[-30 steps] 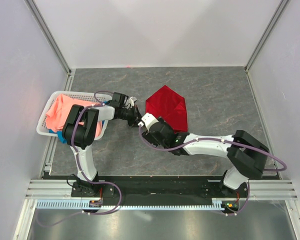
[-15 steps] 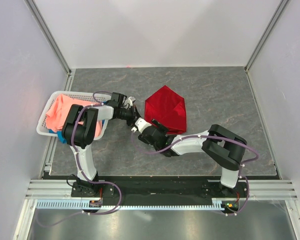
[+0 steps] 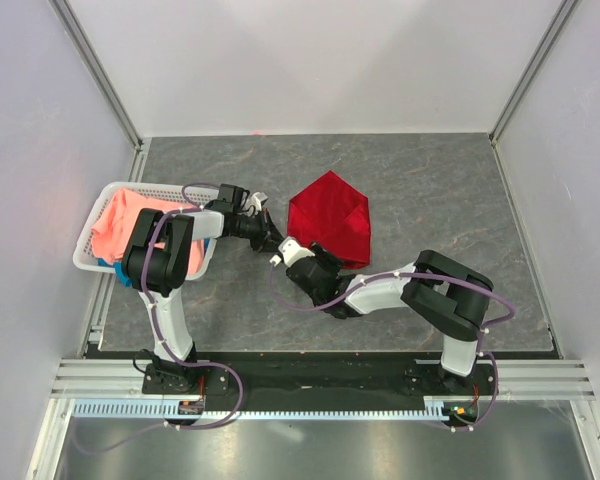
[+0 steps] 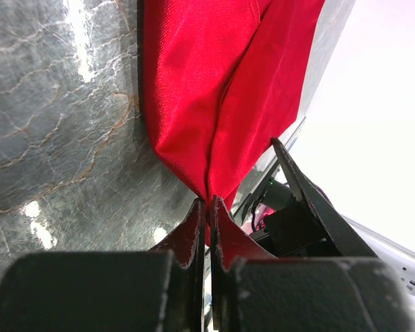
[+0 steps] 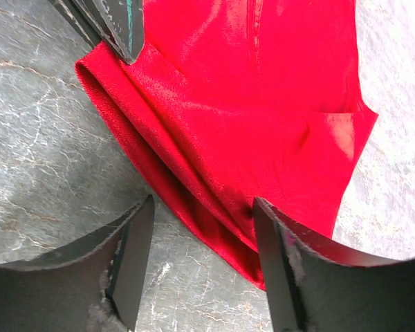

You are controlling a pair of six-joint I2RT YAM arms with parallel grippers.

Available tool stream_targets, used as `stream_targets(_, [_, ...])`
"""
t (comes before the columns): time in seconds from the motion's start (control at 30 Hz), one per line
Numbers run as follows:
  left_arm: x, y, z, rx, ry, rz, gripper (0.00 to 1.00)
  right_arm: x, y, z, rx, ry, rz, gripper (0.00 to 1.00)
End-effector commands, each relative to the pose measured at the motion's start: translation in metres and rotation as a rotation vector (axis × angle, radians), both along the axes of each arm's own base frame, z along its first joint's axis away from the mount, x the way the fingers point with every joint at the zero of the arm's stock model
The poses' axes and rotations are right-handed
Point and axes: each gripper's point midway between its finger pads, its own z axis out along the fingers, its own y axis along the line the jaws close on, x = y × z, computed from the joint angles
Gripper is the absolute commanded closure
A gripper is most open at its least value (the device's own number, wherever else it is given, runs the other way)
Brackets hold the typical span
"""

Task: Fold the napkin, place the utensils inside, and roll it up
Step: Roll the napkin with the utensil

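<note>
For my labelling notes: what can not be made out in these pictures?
- Spoon: in no view; whether the napkin covers it cannot be told.
- Napkin's near corner: top view, covered by the right gripper.
- Blue cloth: top view, mostly under the pink cloth.

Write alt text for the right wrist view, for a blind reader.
A deep red napkin lies in loose folds on a grey marbled table. The open right pincer sits at the bottom, one dark finger each side of the napkin's near edge. At top left, the left pincer holds its corner.
</note>
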Motion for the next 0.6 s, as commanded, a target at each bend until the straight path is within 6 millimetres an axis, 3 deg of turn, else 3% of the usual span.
stream_targets(0.0, [0.002, 0.0, 0.002, -0.029, 0.01, -0.006, 0.98, -0.005, -0.013, -0.014, -0.051, 0.029, -0.027, 0.35])
stream_targets(0.4, [0.002, 0.0, 0.0, -0.035, 0.007, -0.018, 0.98, 0.001, -0.005, -0.029, -0.077, 0.099, 0.027, 0.62])
stream_targets(0.57, [0.002, 0.0, 0.001, -0.032, 0.002, -0.018, 0.84, 0.004, 0.003, -0.032, -0.081, 0.15, 0.081, 0.73])
